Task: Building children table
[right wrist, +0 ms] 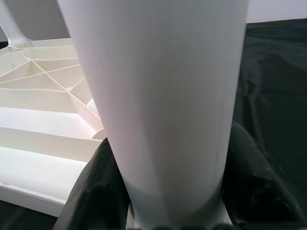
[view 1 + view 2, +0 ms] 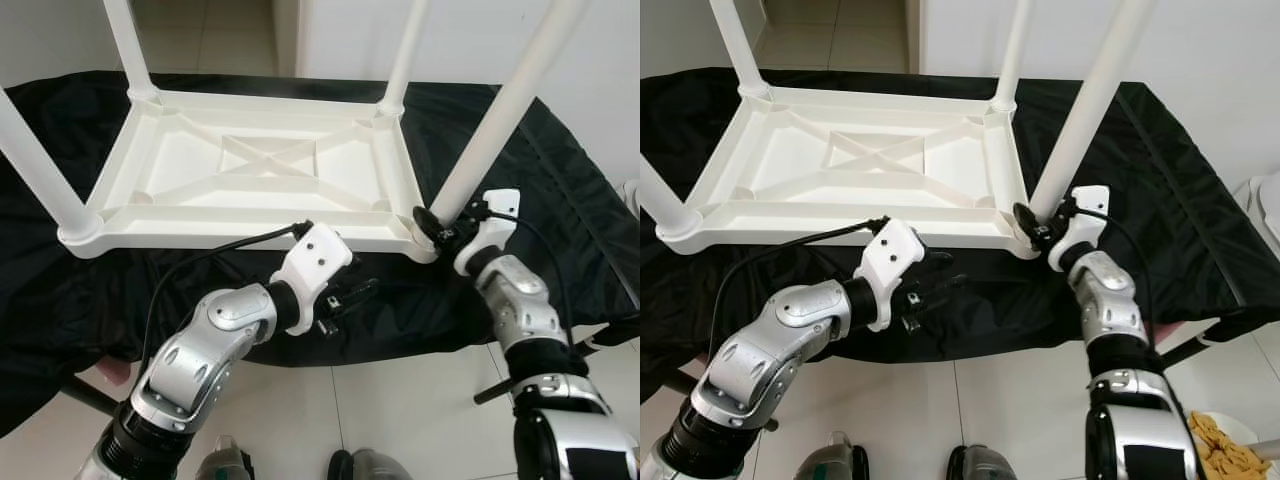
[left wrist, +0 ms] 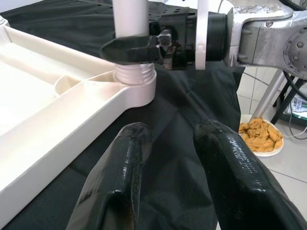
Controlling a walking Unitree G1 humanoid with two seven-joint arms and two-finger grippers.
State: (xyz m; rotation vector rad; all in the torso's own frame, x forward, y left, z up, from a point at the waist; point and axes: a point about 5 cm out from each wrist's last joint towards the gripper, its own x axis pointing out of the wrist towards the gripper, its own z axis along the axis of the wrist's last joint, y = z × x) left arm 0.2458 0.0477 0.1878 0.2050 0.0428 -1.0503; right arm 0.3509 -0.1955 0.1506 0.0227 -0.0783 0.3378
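A white plastic children's table [image 2: 250, 170] lies upside down on a black cloth [image 2: 560, 190], its legs pointing up. My right gripper [image 2: 435, 222] is shut on the near-right leg [image 2: 490, 130], just above the threaded socket at the table's corner. In the right wrist view the leg [image 1: 163, 96] sits between both black fingers [image 1: 96, 191]. My left gripper [image 2: 350, 300] hovers open over the cloth in front of the table's near edge, holding nothing. In the left wrist view its fingers [image 3: 115, 182] point toward that same leg base [image 3: 134, 81].
Three other legs stand at the near-left [image 2: 35, 160], far-left [image 2: 128, 45] and far-right [image 2: 405, 55] corners. A white wall rises behind. A bowl with a crumpled yellow cloth [image 2: 1225, 445] lies on the tiled floor to my right. My feet are below the cloth's front edge.
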